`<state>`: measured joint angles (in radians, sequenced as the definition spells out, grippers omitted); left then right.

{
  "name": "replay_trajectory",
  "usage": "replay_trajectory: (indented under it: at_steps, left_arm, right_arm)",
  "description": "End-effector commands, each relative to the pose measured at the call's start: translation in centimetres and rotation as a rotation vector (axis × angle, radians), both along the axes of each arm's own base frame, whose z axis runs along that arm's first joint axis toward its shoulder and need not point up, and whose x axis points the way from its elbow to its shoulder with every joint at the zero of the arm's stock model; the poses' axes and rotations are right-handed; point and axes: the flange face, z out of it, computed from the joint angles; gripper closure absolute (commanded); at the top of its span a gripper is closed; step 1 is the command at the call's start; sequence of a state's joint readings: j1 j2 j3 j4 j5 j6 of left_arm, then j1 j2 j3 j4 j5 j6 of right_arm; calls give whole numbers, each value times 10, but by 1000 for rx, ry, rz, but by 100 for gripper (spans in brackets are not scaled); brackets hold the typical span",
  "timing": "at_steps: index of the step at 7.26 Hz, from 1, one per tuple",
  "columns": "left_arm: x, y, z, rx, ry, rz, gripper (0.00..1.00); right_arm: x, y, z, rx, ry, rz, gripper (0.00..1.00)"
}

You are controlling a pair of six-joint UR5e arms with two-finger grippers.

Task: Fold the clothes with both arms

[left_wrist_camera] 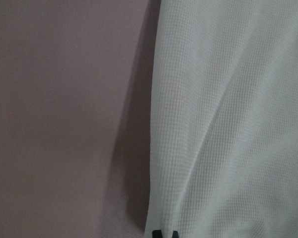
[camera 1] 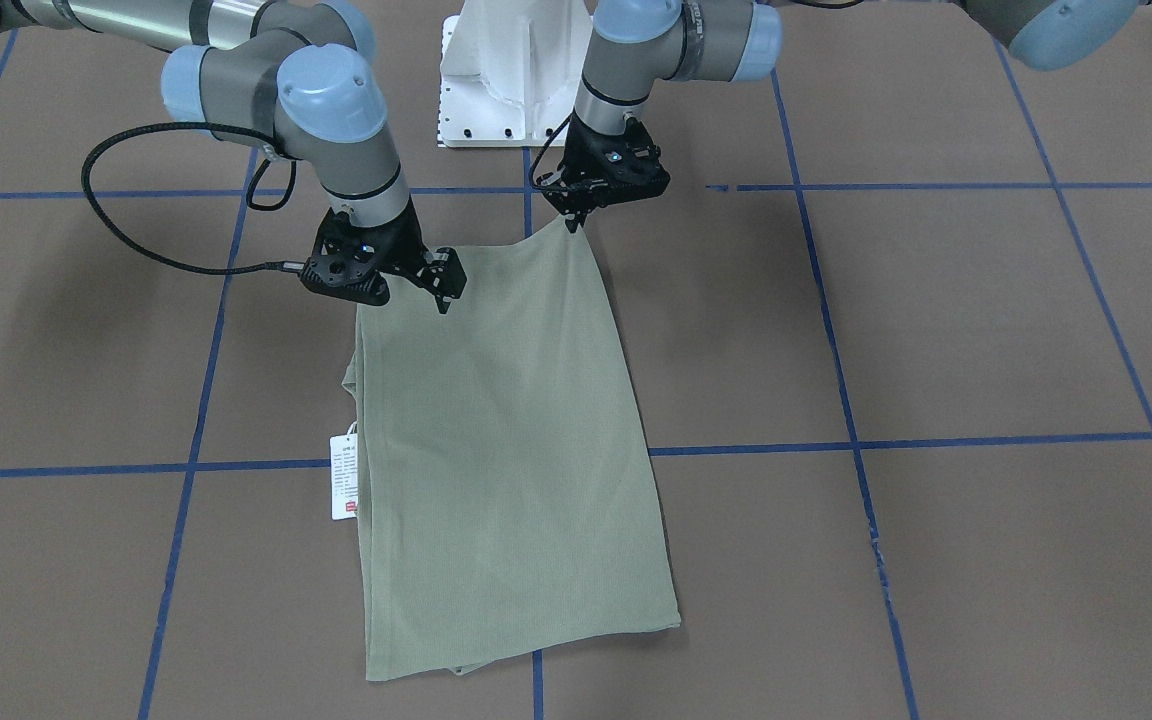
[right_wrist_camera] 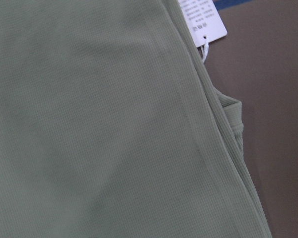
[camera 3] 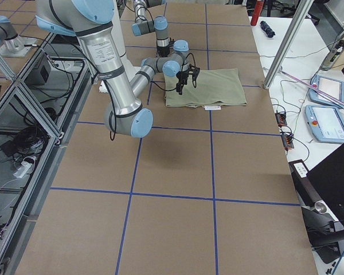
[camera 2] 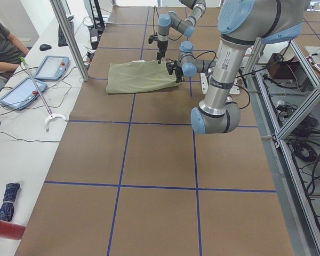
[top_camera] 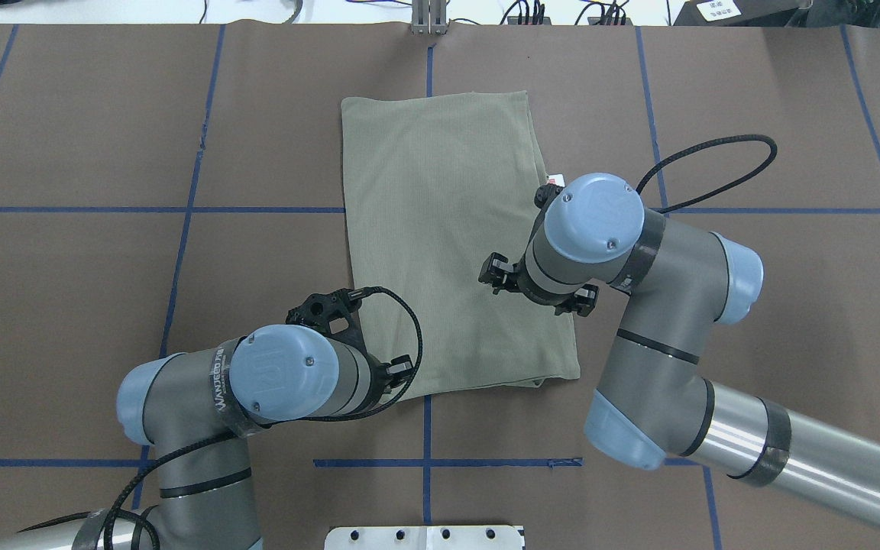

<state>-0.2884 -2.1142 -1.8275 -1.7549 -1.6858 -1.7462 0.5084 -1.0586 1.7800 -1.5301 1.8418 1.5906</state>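
One shirt point(camera 1: 506, 430) runs lengthwise from pedestal point(camera 1: 506, 80); left claw point(camera 1: 573, 222) pinches it, right claw point(camera 1: 416, 292) spread.

The left arm point(top_camera: 184, 389) and right arm point(top_camera: 669, 305) are grey and silver tubes with light-blue round caps point(top_camera: 279, 374), tiny screws point(top_camera: 308, 358) and black cables point(top_camera: 715, 141).

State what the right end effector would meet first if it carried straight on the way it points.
The shirt, near its corner on the robot's side: the right end effector points down at it. Whether any gap remains is unclear.
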Motion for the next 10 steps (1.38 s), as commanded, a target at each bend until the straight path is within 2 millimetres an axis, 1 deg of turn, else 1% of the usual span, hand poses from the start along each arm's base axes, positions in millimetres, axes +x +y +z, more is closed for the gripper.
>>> replay_trajectory:
  at_steps: [1, 2, 4, 7, 10]
  left_arm:
    - [-1, 1, -3, -3, 8, 9, 100]
    - [-1, 1, -5, -2, 11, 9, 100]
    - [-1, 1, -6, -2, 13, 9, 100]
    - [-1, 1, -7, 0, 18, 9, 100]
    - [-1, 1, -8, 1, 21, 9, 100]
  right_arm:
    - [-6, 38, 28, -111, 25, 84, 0]
    - [-12, 48, 29, -115, 31, 83, 0]
    - [-19, 64, 41, -137, 54, 80, 0]
    - [-19, 68, 51, -152, 69, 68, 0]
    - [-21, 75, 55, -161, 74, 62, 0]
